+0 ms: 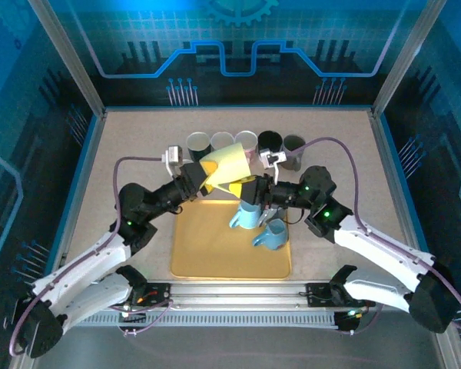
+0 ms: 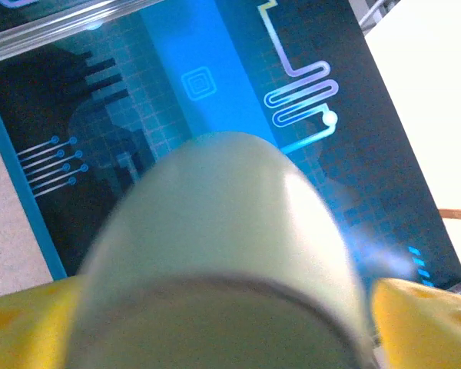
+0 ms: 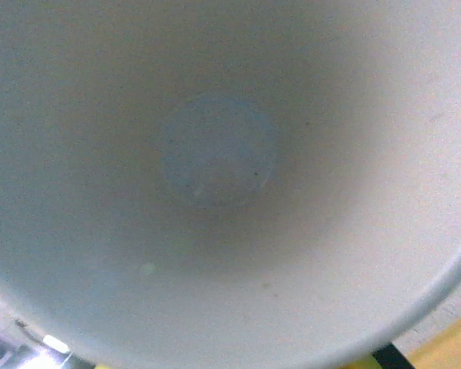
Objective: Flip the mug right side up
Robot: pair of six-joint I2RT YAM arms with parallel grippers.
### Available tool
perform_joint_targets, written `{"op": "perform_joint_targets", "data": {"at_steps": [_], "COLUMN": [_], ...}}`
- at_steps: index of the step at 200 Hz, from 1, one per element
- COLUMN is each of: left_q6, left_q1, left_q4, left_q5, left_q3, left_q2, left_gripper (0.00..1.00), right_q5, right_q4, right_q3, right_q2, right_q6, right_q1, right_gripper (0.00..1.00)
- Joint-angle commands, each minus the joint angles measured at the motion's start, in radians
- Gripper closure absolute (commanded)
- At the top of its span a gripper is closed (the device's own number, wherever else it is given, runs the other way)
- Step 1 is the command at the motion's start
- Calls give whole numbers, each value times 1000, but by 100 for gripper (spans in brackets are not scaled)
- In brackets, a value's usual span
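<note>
Yellow mug aloft above the tray.
Overhead: its axis lies sideways, mouth toward my right pincer. Left wrist: left pincer spread beside its body. Right wrist: pinching its handle, staring inside.

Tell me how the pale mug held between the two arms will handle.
The mug looks rigid with a smooth, shiny wall, so it is probably slippery to grip. Its round body would likely roll if laid sideways. If it is ceramic, a drop onto the table might chip it.
</note>
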Motion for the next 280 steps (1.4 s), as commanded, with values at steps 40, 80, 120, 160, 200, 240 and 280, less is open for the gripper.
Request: {"op": "perform_joint_targets", "data": {"at_steps": [40,80,120,160,200,240,280], "left_q6": [575,850,963,1027,1045,1036,1039], "left_q1": [-4,-4,-4,-5,-4,-4,-5], "left_q4": [-889,-1342,-1387,-1381,-1358,-1327,-1314], "left_q5": [-207,-405,-419,-456,-453,-434,-436], "left_q3": [148,300,295,250,238,217,208], "left_q2": [-337,-307,-339,-389,-400,-414,-424], "left_gripper": [1,1,1,1,1,1,1], "right_q5": [414,697,837,900,939,951,953], "right_q4": [-637,-880,-951,-1005,-1038,-1026,-992], "right_q3": [176,359,531,708,845,869,826], "right_q2": [-84,108,355,609,803,879,904], "right_q6": [-469,-630,-677,-698,-669,-644,-618], "right_q1": [112,204,221,219,202,190,172], "right_gripper": [100,100,100,100,100,100,100]}}
